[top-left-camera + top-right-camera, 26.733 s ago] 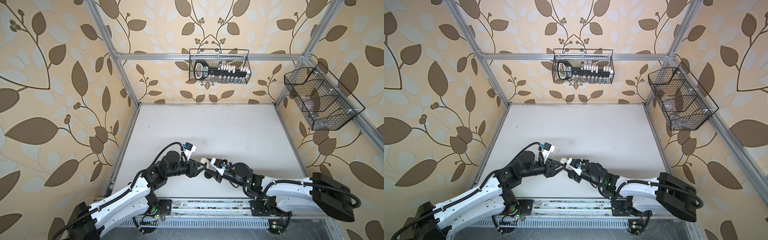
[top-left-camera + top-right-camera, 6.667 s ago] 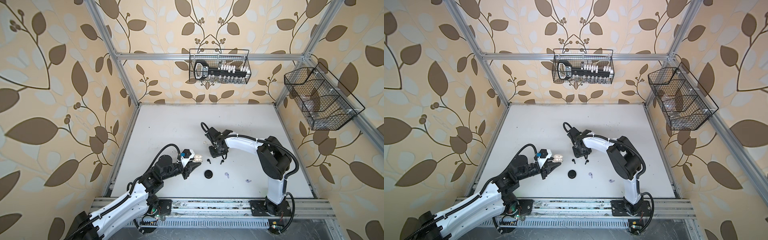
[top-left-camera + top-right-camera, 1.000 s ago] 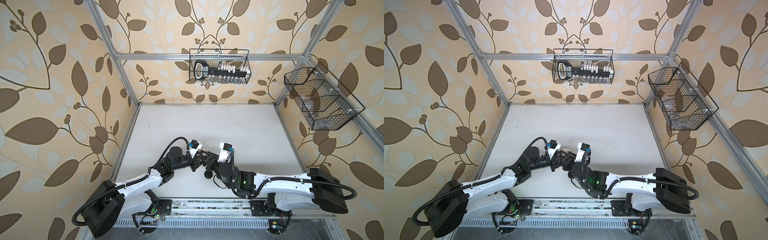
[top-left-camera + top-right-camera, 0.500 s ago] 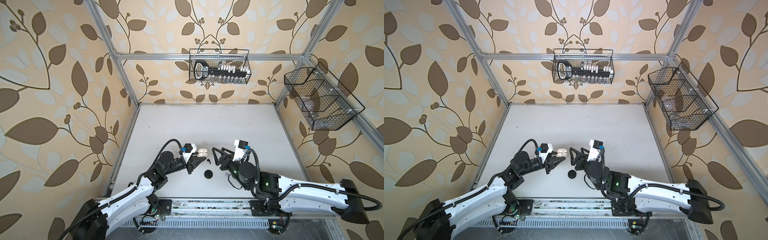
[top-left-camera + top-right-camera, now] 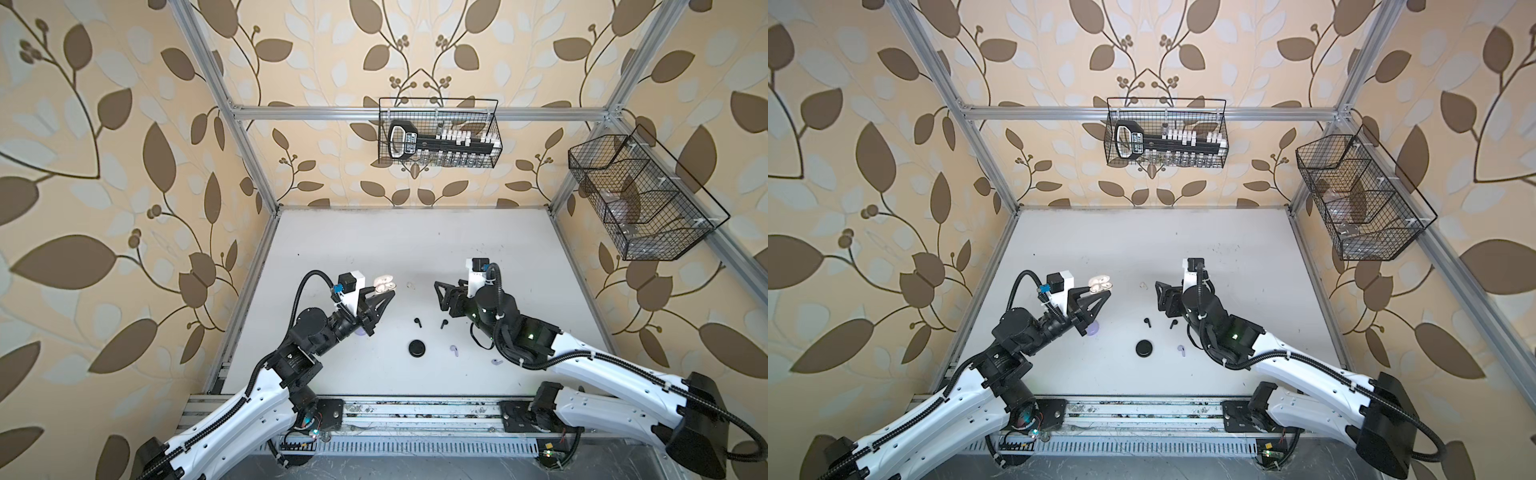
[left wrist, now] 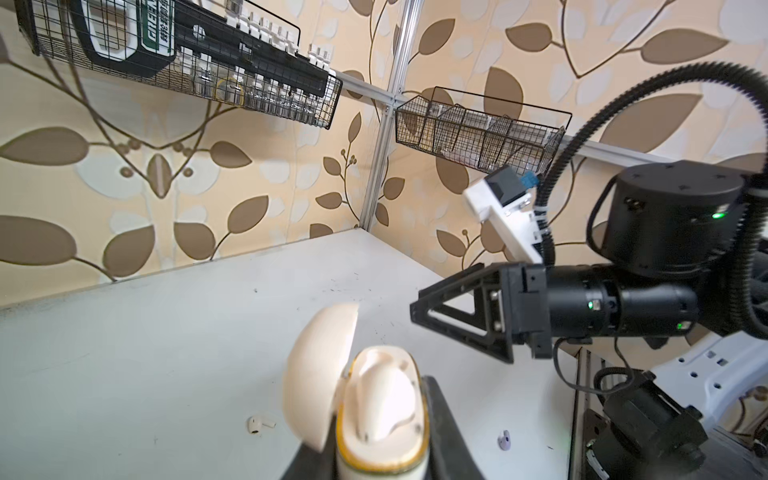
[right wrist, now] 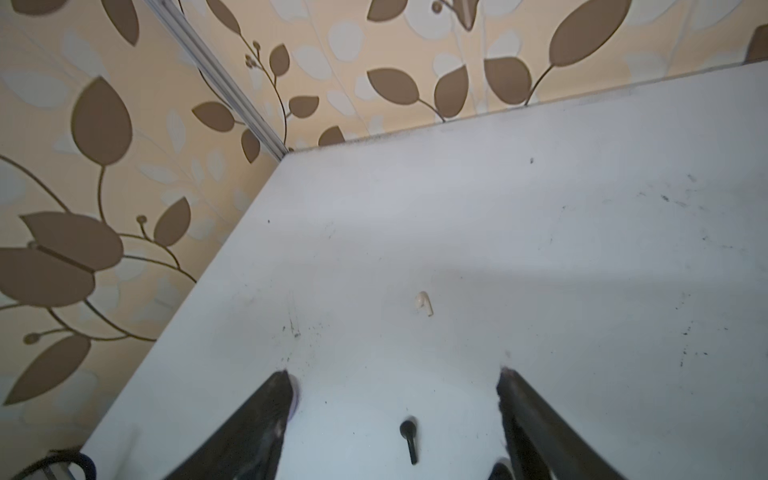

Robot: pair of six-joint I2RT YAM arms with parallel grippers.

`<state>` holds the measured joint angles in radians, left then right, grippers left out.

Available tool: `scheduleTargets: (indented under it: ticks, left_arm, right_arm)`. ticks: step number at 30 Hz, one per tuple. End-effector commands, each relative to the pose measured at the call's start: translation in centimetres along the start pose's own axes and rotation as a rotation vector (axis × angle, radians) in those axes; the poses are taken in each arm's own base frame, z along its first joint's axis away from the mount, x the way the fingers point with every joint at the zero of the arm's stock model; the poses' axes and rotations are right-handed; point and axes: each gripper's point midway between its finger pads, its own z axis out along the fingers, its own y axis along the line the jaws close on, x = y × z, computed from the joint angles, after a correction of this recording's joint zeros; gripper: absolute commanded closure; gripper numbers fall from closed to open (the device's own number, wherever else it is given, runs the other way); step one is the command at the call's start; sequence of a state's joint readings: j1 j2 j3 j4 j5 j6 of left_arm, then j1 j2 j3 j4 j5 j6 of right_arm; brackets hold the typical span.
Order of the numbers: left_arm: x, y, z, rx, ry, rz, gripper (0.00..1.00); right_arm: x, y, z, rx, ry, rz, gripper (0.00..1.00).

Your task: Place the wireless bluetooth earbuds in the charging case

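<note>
My left gripper (image 5: 390, 293) (image 6: 380, 451) is shut on a white charging case (image 5: 384, 284) (image 5: 1100, 284) (image 6: 380, 415), held above the table with its lid open. One white earbud (image 6: 384, 390) sits in the case. Another white earbud (image 5: 410, 285) (image 5: 1143, 285) (image 6: 257, 424) (image 7: 424, 302) lies on the table between the grippers. My right gripper (image 5: 439, 296) (image 5: 1158, 296) (image 7: 392, 374) is open and holds nothing, to the right of the case. Two black earbuds (image 5: 417, 322) (image 5: 444, 323) (image 7: 409, 432) and two lavender earbuds (image 5: 454, 350) (image 5: 496, 362) (image 6: 504, 438) lie nearer the front.
A round black case (image 5: 417, 348) (image 5: 1144, 347) lies shut near the table's front. A lavender case (image 5: 362, 332) (image 5: 1092, 329) shows partly under the left gripper. Wire baskets hang on the back wall (image 5: 438, 133) and the right wall (image 5: 640, 199).
The two grippers, close together at the case a second ago, have drawn apart. The right gripper has opened wider and pulled back to the right; the left has moved left with the case.
</note>
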<state>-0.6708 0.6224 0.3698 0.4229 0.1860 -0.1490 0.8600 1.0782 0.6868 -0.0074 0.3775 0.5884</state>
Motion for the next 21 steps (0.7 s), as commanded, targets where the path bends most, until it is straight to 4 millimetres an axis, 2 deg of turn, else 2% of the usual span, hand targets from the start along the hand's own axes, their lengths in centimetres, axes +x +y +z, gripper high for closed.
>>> scheduleTargets:
  ticks: [1,2,4,6,10,15,21]
  left_arm:
    - [2.3,1.6,0.0,-0.051,-0.065,0.099,1.0]
    - [3.0,2.0,-0.4,-0.059,-0.097,0.118,1.0]
    - [3.0,2.1,-1.0,-0.068,-0.147,0.178,1.0]
    - [4.6,1.2,-0.8,-0.011,-0.029,0.276,1.0]
    - [4.6,1.0,-1.0,-0.007,-0.004,0.292,1.0]
    - [5.1,2.6,-1.3,-0.094,0.0,0.295,1.0]
    - [5.8,3.2,-1.1,-0.12,0.031,0.303,1.0]
  right_arm:
    - [3.0,1.1,2.1,-0.051,0.147,-0.093,0.24]
    - [3.6,1.3,2.7,-0.05,0.169,-0.103,0.25]
    - [4.7,1.6,4.1,-0.049,0.217,-0.13,0.26]
    - [5.6,2.1,5.6,-0.035,0.265,-0.154,0.28]
    - [7.4,2.7,8.5,-0.016,0.341,-0.201,0.32]
    - [8.3,2.7,10.7,0.026,0.374,-0.222,0.32]
    - [9.7,3.3,13.9,0.057,0.433,-0.257,0.33]
